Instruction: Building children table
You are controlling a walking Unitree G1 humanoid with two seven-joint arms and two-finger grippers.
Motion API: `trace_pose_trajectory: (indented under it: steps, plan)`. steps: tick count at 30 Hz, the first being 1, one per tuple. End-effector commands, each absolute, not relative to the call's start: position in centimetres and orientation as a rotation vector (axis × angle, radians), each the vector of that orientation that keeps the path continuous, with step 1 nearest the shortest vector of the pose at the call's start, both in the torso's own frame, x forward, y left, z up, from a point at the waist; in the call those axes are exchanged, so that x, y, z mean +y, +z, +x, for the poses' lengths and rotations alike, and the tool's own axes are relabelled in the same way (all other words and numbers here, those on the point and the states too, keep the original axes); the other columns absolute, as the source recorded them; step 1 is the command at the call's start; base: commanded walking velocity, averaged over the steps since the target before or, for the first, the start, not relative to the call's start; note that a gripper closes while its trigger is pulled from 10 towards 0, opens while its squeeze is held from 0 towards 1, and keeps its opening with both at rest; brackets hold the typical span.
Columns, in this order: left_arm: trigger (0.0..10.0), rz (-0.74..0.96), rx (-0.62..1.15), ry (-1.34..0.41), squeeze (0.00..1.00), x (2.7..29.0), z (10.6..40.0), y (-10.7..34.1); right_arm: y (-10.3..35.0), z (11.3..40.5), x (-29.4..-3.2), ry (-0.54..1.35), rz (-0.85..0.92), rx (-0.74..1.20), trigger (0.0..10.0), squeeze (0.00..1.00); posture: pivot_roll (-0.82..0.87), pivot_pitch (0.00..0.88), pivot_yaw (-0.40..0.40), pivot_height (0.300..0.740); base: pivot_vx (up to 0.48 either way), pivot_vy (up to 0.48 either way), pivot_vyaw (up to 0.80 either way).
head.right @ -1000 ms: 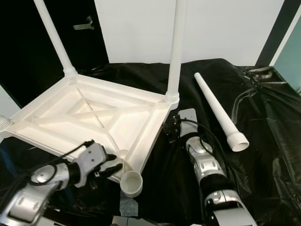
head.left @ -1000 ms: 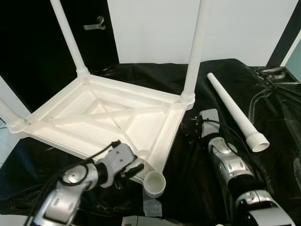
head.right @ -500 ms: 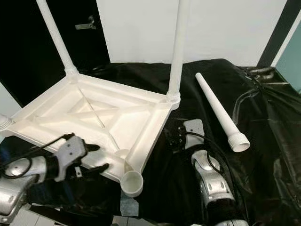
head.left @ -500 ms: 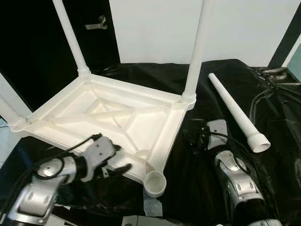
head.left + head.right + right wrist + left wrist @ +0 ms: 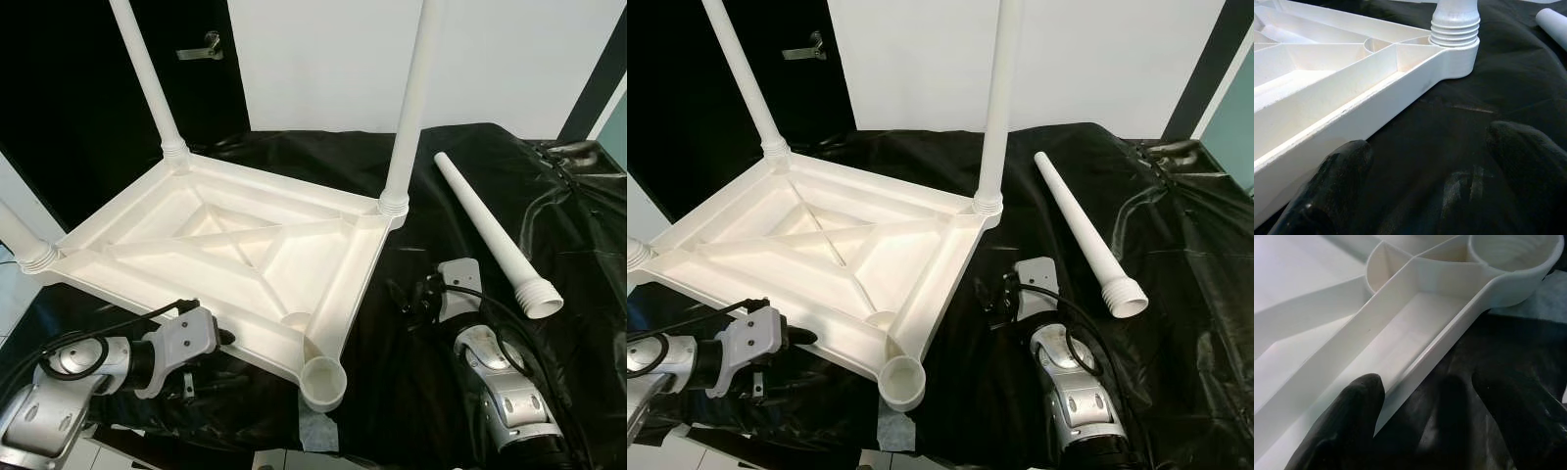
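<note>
From the head I see the white table top (image 5: 235,255) upside down on the black sheet (image 5: 578,235), one loose leg (image 5: 490,230) beside it. My left gripper (image 5: 1425,396) is spread wide at its rim. My right gripper (image 5: 1425,166) is spread wide, empty, beside a screwed-in leg (image 5: 1454,22).

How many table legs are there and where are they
4. Three stand screwed into the upturned tabletop: far-left corner, far-right corner, left corner. One leg lies loose on the black sheet, right of it.
</note>
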State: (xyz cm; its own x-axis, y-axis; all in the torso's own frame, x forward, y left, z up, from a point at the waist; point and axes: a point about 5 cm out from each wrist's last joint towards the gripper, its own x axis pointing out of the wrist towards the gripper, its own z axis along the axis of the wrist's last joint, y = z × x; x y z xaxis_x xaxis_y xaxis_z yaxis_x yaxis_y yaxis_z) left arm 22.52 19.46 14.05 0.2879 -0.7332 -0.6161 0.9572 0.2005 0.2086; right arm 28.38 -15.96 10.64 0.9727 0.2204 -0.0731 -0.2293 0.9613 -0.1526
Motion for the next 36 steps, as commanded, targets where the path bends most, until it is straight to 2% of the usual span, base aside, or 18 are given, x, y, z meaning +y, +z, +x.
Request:
trace_pose_trajectory:
  steps: [1,4,5,6,7,8,9,13,14,25,28,29,30,33,34,35,36]
  plan:
    - [10.0,0.62,0.428,-1.273,0.0,18.9,22.2,13.9,10.6,28.3,-16.2,0.22,-0.16,0.065,10.0,0.0,0.06,0.0,0.021,0.74,0.0,0.0,0.0]
    - [10.0,0.622,0.43,-1.302,0.0,18.0,22.1,13.5,10.7,28.2,-16.2,0.218,-0.161,0.071,10.0,0.0,0.07,0.0,0.016,0.74,0.0,0.0,0.0]
    - [7.1,0.624,0.449,-1.299,0.0,17.7,22.1,13.0,10.7,28.1,-16.2,0.221,-0.161,0.075,10.0,0.0,0.07,0.0,0.016,0.74,0.0,0.0,0.0]
    - [7.1,0.624,0.449,-1.299,0.0,17.7,22.1,13.0,10.7,28.1,-16.2,0.221,-0.161,0.075,10.0,0.0,0.07,0.0,0.016,0.74,0.0,0.0,0.0]
    - [4.8,0.626,0.463,-1.294,0.0,17.6,22.2,12.6,10.8,28.1,-16.2,0.223,-0.162,0.077,10.0,0.0,0.07,0.0,0.016,0.74,0.0,0.0,0.0]
    - [4.7,0.631,0.488,-1.294,0.0,17.6,22.1,12.2,10.8,28.1,-16.2,0.224,-0.163,0.077,10.0,0.0,0.07,0.0,0.018,0.74,0.0,0.0,0.0]
    - [3.5,0.642,0.51,-1.295,0.0,17.8,22.0,11.8,10.9,28.1,-16.3,0.222,-0.166,0.077,10.0,0.0,0.07,0.0,0.017,0.74,0.0,0.0,0.0]
    - [4.0,0.656,0.539,-1.294,0.0,18.1,21.9,11.4,11.0,28.2,-16.5,0.217,-0.169,0.078,10.0,0.0,0.07,0.0,0.016,0.74,0.0,0.0,0.0]
    - [10.0,0.69,0.562,-1.3,0.0,18.4,21.8,11.1,11.0,28.1,-16.6,0.215,-0.173,0.081,10.0,0.0,0.06,0.0,0.016,0.74,0.0,0.0,0.0]
    - [10.0,0.711,0.58,-1.312,0.0,18.7,22.0,11.1,11.1,27.9,-16.7,0.212,-0.174,0.087,10.0,0.0,0.05,0.0,0.031,0.74,0.0,0.0,0.0]
    - [10.0,0.713,0.538,-1.286,0.0,18.6,22.8,11.7,11.0,27.7,-16.9,0.202,-0.175,0.09,10.0,0.0,0.05,0.0,0.042,0.74,0.0,0.0,0.0]
    - [10.0,0.71,0.527,-1.27,0.45,18.6,23.3,12.1,11.0,27.6,-17.0,0.196,-0.174,0.091,10.0,0.0,0.05,0.0,0.047,0.74,0.0,0.0,0.0]
    - [10.0,0.727,0.513,-1.256,1.0,18.6,23.7,12.3,11.0,27.6,-17.0,0.192,-0.173,0.09,10.0,0.0,0.05,0.0,0.051,0.74,0.0,0.0,0.0]
    - [10.0,0.746,0.506,-1.243,1.0,18.6,24.1,12.4,11.0,27.6,-16.9,0.191,-0.172,0.09,10.0,0.0,0.05,0.0,0.053,0.74,0.0,0.0,0.0]
    - [10.0,0.77,0.509,-1.234,0.87,18.6,24.4,12.3,11.0,27.5,-16.8,0.191,-0.169,0.089,10.0,0.0,0.05,0.0,0.057,0.74,0.0,0.0,0.0]
    - [10.0,0.77,0.509,-1.234,0.87,18.6,24.4,12.3,11.0,27.5,-16.8,0.191,-0.169,0.089,10.0,0.0,0.05,0.0,0.057,0.74,0.0,0.0,0.0]
    - [10.0,0.803,0.519,-1.24,0.0,18.7,24.4,12.2,11.0,27.5,-16.7,0.192,-0.166,0.088,10.0,0.0,0.05,0.0,0.063,0.74,0.0,0.0,0.0]
